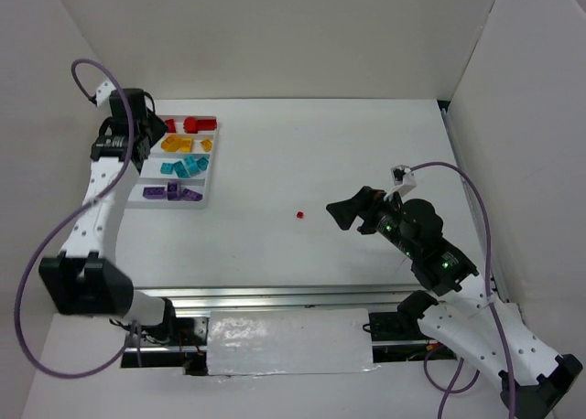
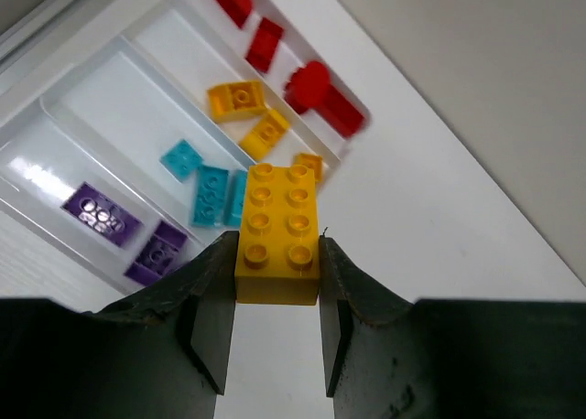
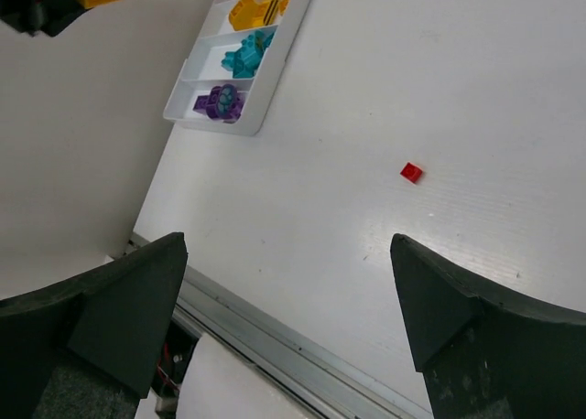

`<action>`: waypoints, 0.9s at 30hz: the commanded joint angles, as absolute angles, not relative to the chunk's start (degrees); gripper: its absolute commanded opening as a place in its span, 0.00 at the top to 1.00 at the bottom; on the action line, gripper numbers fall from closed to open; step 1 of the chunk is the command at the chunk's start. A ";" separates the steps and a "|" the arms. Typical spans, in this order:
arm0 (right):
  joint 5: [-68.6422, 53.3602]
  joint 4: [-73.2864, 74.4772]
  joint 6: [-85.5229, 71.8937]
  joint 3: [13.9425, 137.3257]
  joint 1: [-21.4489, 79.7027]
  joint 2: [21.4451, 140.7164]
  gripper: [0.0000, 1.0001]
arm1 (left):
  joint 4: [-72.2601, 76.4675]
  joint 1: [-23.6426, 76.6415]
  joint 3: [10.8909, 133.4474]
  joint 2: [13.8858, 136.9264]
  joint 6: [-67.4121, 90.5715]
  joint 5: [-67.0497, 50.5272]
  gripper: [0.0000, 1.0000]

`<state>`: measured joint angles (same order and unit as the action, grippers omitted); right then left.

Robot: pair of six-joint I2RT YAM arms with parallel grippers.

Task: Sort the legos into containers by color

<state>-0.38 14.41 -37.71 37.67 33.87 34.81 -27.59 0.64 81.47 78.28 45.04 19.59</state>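
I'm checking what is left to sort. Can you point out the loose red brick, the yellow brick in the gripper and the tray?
loose red brick (image 1: 300,215): top view, its centre.
yellow brick (image 2: 277,231): left wrist view, its studded top face.
tray (image 2: 110,108): left wrist view, bare floor of one compartment.

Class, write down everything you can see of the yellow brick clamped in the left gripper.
The yellow brick is a glossy plastic two-by-four block with eight round studs on its upper face, all of them showing. It looks whole and clean. The left gripper is shut on its two long sides near one end, and the other end juts out free. It is held in the air over the white tray, touching nothing else.
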 commanded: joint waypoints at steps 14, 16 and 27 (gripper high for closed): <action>-3.43 10.81 -35.42 35.86 33.31 37.17 0.00 | -37.88 -14.06 123.93 124.45 44.91 15.38 0.95; -3.87 10.55 -34.90 36.56 33.40 38.14 0.00 | -35.88 -14.06 122.35 124.89 44.83 15.47 0.94; -4.04 9.23 -34.28 37.53 33.31 42.36 0.00 | -32.96 -14.06 119.44 129.81 45.26 14.68 0.79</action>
